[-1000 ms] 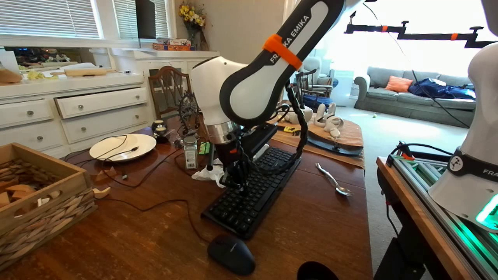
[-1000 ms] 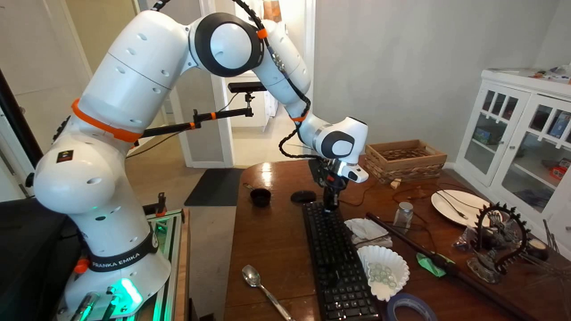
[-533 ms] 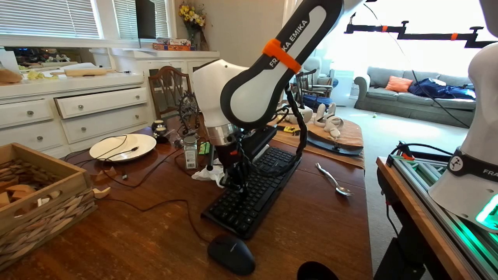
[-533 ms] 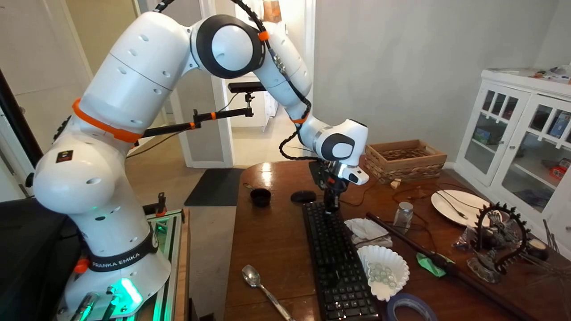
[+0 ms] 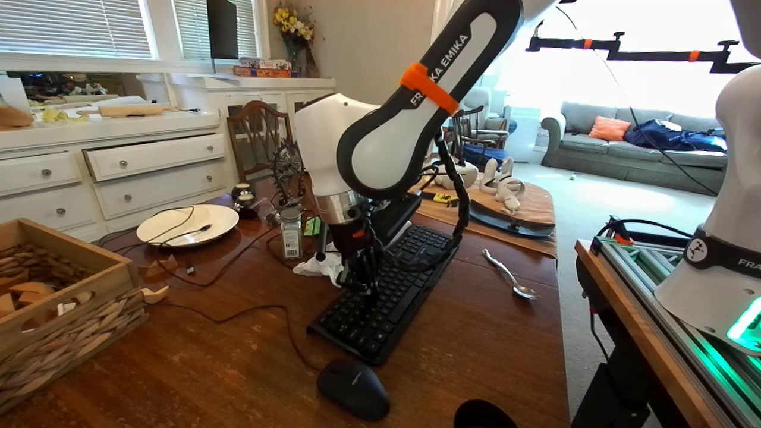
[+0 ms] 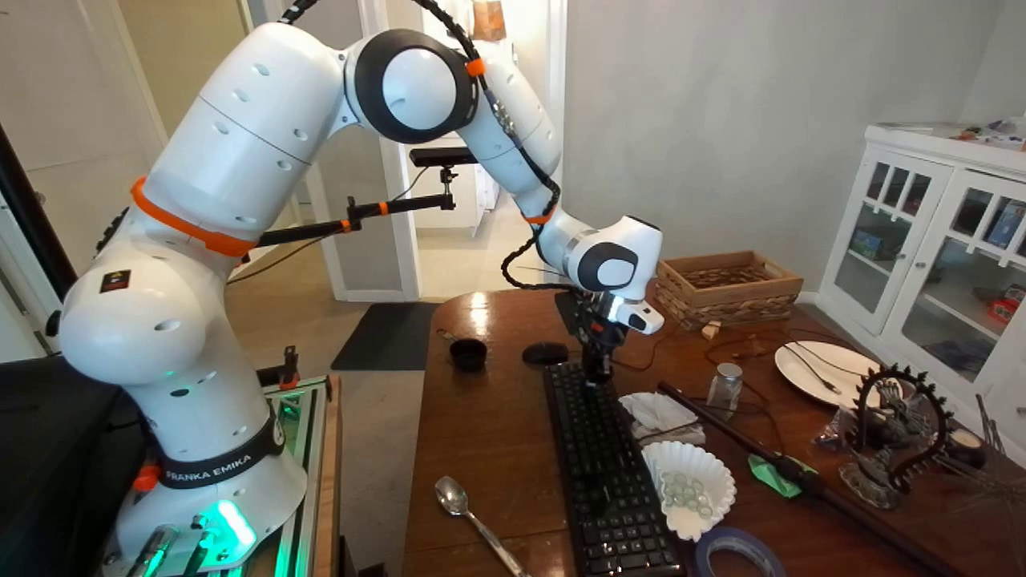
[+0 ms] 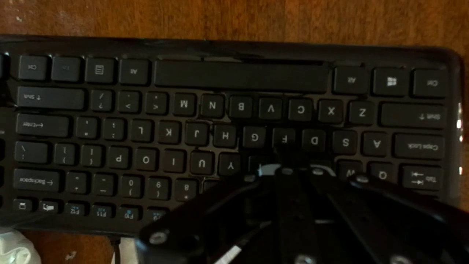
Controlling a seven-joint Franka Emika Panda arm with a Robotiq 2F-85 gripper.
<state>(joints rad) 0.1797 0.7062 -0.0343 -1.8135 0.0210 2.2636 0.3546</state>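
Pretty standard black QWERTY keyboard [image 6: 605, 473], wired, white lettering with some blue on the F-keys, lying keys-up on the wooden table [image 6: 489, 425].

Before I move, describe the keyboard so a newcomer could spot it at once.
Find the brown wooden table in front of the robot arm. The keyboard lies on it beneath the gripper, with the mouse off one end. It is the long, flat black thing covered in rows of keys, unlike the rounded mouse and the white fluted bowl beside it.
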